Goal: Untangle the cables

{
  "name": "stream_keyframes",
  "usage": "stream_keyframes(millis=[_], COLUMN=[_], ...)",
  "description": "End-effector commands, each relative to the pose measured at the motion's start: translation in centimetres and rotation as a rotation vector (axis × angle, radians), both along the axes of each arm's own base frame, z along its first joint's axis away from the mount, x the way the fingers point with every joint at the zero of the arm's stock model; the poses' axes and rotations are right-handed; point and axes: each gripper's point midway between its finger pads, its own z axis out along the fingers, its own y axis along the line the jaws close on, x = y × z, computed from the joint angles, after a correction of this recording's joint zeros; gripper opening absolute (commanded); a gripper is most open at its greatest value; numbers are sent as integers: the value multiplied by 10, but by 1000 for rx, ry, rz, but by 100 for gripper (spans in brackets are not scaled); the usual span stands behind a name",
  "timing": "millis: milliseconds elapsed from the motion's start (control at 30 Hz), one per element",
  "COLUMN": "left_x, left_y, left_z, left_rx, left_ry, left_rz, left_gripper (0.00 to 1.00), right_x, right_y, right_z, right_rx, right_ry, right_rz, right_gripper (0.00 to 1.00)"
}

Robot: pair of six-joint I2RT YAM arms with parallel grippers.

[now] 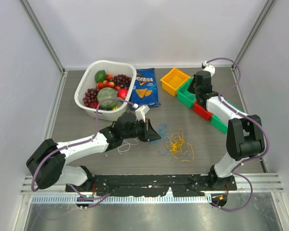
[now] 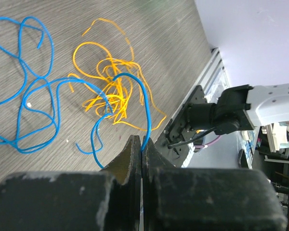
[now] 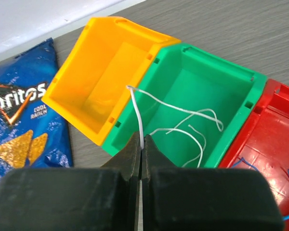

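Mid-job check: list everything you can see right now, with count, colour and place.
blue cables: more than one, blue, loose on the table, crossing the orange heap, and in the red bin
orange cable: one tangled heap, yellow-orange, table centre
white cable: one, white, trailing into the green bin
second white cable: one, white, on the table by the left arm
bins: four in a row, far right: orange bin, green bin, red bin, second green bin
basket: one, white, far left
fruit: mixed, red, green, dark, in the basket
Doritos bag: one, blue, beside the basket
left claw: shut on a blue cable
right claw: shut on the white cable
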Motion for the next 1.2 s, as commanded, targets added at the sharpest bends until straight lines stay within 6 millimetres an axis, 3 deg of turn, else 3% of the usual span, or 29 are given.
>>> stream_keyframes(millis=[0, 233, 300, 333, 400, 433, 467, 500, 533, 567, 600, 633, 667, 700, 733, 767, 800, 833, 867, 900, 933, 967, 1000, 1133, 1167], left_x=[4, 6, 7, 8, 10, 10, 10, 10, 10, 11, 11, 11, 12, 13, 13, 13, 12, 13, 12, 12, 13, 13, 13, 12, 11], left_y=[-9, 0, 3, 5, 7, 7, 8, 8, 9, 9, 11, 12, 13, 15, 16, 17, 18, 19, 19, 20, 22, 24, 26, 32, 34], left_z=[57, 127, 141, 149, 161, 169, 177, 184, 192, 199, 201, 206, 212, 215, 220, 224, 228, 232, 235, 240, 244, 248, 253, 281, 294], left_rx=[-122, -208, -211, -212, -214, -219, -224, -230, -239, -248, -241, -245, -249, -247, -249, -249, -248, -248, -242, -244, -242, -241, -243, -276, -300], left_ry=[-67, -164, -191, -201, -217, -224, -233, -241, -253, -263, -261, -273, -284, -294, -303, -310, -315, -319, -320, -322, -324, -325, -326, -352, -368], left_rz=[-31, 2, 15, 24, 37, 38, 38, 40, 43, 50, 54, 58, 63, 68, 74, 76, 75, 75, 74, 79, 86, 94, 99, 122, 122], left_gripper=[0, 0, 0, 0, 0, 0, 0, 0, 0, 0, 0, 0, 0, 0, 0, 0, 0, 0, 0, 0, 0, 0, 0, 0, 0], right_x=[12, -6, -6, -2, -14, -19, -28, -35, -44, -55, -66, -78, -92, -106, -122, -136, -150, -164, -177, -196, -204, -225, -230, -260, -262], right_y=[-4, -22, -21, -22, -22, -22, -22, -21, -20, -12, -9, 3, 10, 26, 42, 57, 69, 80, 96, 111, 119, 126, 129, 149, 152], right_z=[20, -6, -15, -8, -12, 0, -4, 16, 14, 33, 28, 44, 38, 51, 45, 60, 54, 70, 72, 93, 96, 104, 116, 105, 87], right_rx=[40, 6, -27, -41, -64, -63, -80, -74, -77, -56, -49, -14, -1, 22, 21, 43, 36, 67, 83, 135, 156, 190, 204, 270, 276], right_ry=[39, 150, 186, 193, 255, 234, 246, 201, 210, 167, 178, 141, 156, 121, 128, 85, 90, 44, 24, -43, -87, -138, -209, -286, -258], right_rz=[-70, -158, -124, -121, -105, -100, -88, -77, -67, -33, -12, 37, 69, 131, 200, 274, 332, 394, 483, 598, 652, 745, 780, 921, 921], right_gripper=[1, 4, 24, 37, 56, 60, 66, 68, 71, 71, 72, 73, 73, 73, 73, 73, 73, 73, 73, 73, 73, 73, 73, 72, 72])
